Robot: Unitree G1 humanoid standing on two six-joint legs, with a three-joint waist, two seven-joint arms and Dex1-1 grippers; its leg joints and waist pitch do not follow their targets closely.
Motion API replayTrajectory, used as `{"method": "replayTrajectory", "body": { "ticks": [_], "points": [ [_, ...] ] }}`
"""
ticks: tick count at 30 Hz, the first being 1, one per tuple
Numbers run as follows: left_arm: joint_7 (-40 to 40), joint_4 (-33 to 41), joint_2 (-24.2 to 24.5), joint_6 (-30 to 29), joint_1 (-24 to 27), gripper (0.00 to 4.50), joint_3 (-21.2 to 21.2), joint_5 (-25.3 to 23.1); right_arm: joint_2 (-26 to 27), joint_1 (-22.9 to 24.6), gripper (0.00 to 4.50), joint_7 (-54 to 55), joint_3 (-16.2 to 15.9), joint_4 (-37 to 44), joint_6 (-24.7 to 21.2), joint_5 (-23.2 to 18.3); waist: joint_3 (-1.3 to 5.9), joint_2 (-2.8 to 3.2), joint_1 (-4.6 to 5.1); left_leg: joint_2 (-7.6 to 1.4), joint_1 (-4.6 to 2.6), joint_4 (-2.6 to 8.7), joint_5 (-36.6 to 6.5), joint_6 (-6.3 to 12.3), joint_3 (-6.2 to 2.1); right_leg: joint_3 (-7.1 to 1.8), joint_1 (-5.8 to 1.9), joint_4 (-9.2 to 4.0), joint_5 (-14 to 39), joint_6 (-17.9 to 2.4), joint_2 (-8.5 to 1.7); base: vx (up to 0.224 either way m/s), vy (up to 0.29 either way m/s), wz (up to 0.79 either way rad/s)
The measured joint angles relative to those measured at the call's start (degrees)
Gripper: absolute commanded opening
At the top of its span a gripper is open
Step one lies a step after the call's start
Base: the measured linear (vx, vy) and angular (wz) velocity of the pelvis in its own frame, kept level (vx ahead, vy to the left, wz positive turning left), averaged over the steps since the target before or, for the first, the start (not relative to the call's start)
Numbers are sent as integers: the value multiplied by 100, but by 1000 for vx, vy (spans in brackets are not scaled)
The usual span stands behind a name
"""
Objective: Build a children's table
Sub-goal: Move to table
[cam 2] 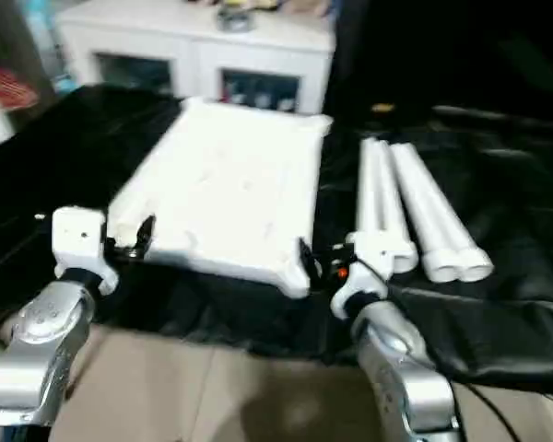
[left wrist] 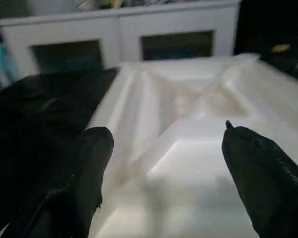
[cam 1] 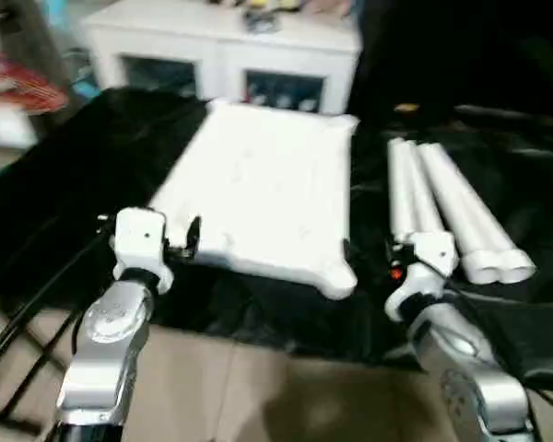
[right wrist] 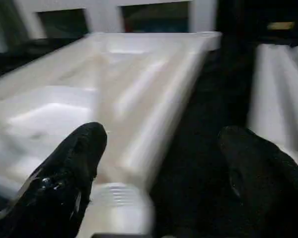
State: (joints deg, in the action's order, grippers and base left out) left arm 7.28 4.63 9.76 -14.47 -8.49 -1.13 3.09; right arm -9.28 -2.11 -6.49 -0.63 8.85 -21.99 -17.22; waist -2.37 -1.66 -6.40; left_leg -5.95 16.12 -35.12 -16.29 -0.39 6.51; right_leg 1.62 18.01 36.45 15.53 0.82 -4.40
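The table top (cam 1: 263, 189) lies underside up in the middle of the black-covered bench (cam 1: 64, 184), ribs and corner sockets facing the ceiling. One top, then. At about three o'clock from it, just beside its right edge but apart from it, lies the bundle of white legs (cam 1: 447, 216), packed close and pointing from twelve towards five; I can count three for sure by their near ends, and a fourth may be tucked among them, though I cannot tell.

No leg is in a socket yet, so I'd judge the build is at its very start: the arms are reaching in, nothing is picked up.

The left gripper (left wrist: 161, 163) stands wide open at the top's seven o'clock corner, its fingers (left wrist: 87, 163) straddling that corner without closing. The right gripper (right wrist: 159, 168) is wide open too, empty, at the five o'clock corner, over the black gap between top and legs.

Next, I'd guess, the right one has to swing towards three o'clock and close on one leg.

Behind, at twelve o'clock, stands one white cabinet (cam 1: 221, 46) with two glass doors.
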Motion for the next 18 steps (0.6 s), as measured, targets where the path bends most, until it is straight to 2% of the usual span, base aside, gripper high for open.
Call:
{"method": "replayTrajectory", "body": {
  "ticks": [1, 2, 3, 4, 5, 6, 7, 8, 9, 10, 11, 12, 13, 14, 15, 16, 17, 18],
  "points": [
    [30, -64, -73, 5, -107, 401, 185, 3, -33, 6, 406, 14, 95, -65, -1, 14, 7, 62, -39, -26, 107, -216, -76, 148, -44, -8, -69, -92, 14, 11, 29, 129, -14, 7],
    [66, -101, -113, 19, -175, 401, 252, 4, -62, 6, 406, 29, 160, -105, -4, 23, 12, 89, -80, -27, 213, -364, -84, 165, -53, -14, -118, -140, 16, -1, 37, 129, -14, 7],
    [83, -110, -114, 43, -213, 401, 263, 4, -54, -2, 406, 31, 183, -100, -4, 42, 31, 122, -136, -49, 308, -350, -76, 164, -70, -13, -152, -174, 31, 1, 66, 142, 27, 6],
    [94, -122, -100, 74, -272, 401, 253, 2, -38, -29, 406, 28, 186, -99, -4, 82, 71, 299, -184, -171, 422, -164, 108, 95, -99, 96, -232, -226, 61, 19, 167, 144, 44, 5],
    [104, -133, -62, 100, -277, 401, 203, 2, 10, -50, 406, 30, 173, -108, -9, 106, 85, 353, -179, -224, 374, -163, 177, -86, -133, 112, -267, -211, 108, 25, 198, 144, 44, 5],
    [106, -173, -11, 106, -275, 401, 133, -2, 82, -102, 406, 21, 69, -106, -14, 119, 85, 331, -141, -181, 344, -140, 145, -64, -155, 156, -232, -146, 176, -88, 187, 195, 57, 4],
    [102, -282, 57, 107, -275, 401, 8, -8, 158, -224, 406, -7, -79, -104, -18, 118, 86, 279, -80, -131, 322, -129, 110, -28, -168, 190, -29, 251, 264, -207, 128, 194, 33, -1],
    [102, -369, 72, 105, -275, 401, -38, -14, 162, -249, 406, -9, -104, -93, -17, 118, 90, 275, -28, -113, 288, -129, 80, -3, -173, 212, 123, 548, 287, -164, 119, 194, 33, -1],
    [103, -373, 65, 106, -274, 401, -33, -18, 137, -245, 406, -4, -90, -90, -16, 122, 101, 245, 0, -86, 263, -128, 51, 5, -168, 201, 294, 693, 277, -57, 111, 135, 15, 3],
    [106, -363, 43, 112, -279, 401, -21, -18, 114, -236, 406, 0, -65, -92, -16, 130, 107, 171, 34, -44, 228, -128, 6, -5, -130, 166, 510, 657, 212, 54, 89, 113, -9, 4],
    [107, -367, 37, 113, -279, 401, -14, -18, 115, -231, 406, 1, -43, -94, -16, 133, 95, 87, 65, 4, 191, -129, -28, -20, -93, 103, 611, 494, 143, 72, 71, 113, -9, 4],
    [110, -365, 41, 115, -282, 401, -4, -19, 114, -218, 406, 2, -23, -93, -16, 135, 93, -41, 102, 108, 160, -136, -66, -46, -46, 23, 617, 159, -50, -6, -9, 106, -61, 4],
    [111, -412, -32, 118, -297, 401, 52, -23, 59, -153, 406, 5, 47, -114, -15, 137, 52, -105, 89, 153, 122, -244, -177, 58, -2, -98, 529, 212, -182, -39, 3, 82, -89, 20],
    [130, -418, -102, 118, -300, 401, 213, -22, 23, -80, 406, 16, 114, -140, -20, 143, 46, -55, 22, 112, 95, -360, -286, 255, -22, -104, 431, 170, -147, -80, 46, 82, -89, 20],
    [147, -408, -126, 116, -303, 401, 294, -19, -8, -77, 406, 32, 174, -162, -21, 162, 27, -17, -33, 109, 131, -515, -294, 268, -83, -106, 341, 108, -145, -88, 86, 92, -66, 12],
    [178, -409, -110, 98, -308, 401, 314, -19, 11, -79, 406, 36, 233, -161, -24, 163, 35, 22, -86, 110, 203, -609, -262, 212, -133, -95, 273, 52, -151, -102, 114, 102, -18, -5],
    [202, -408, -70, 81, -358, 401, 309, -20, 35, -99, 406, 33, 247, -153, -30, 161, 45, 59, -181, 101, 306, -504, -156, 27, -163, -105, 254, 60, -139, -125, 135, 123, 4, -17],
    [210, -408, -55, 76, -365, 401, 291, -22, 58, -121, 406, 28, 237, -151, -42, 158, 46, 103, -271, 16, 323, -323, -54, -170, -146, -269, 248, 64, -130, -101, 279, 64, 24, -14]
  ]
}}
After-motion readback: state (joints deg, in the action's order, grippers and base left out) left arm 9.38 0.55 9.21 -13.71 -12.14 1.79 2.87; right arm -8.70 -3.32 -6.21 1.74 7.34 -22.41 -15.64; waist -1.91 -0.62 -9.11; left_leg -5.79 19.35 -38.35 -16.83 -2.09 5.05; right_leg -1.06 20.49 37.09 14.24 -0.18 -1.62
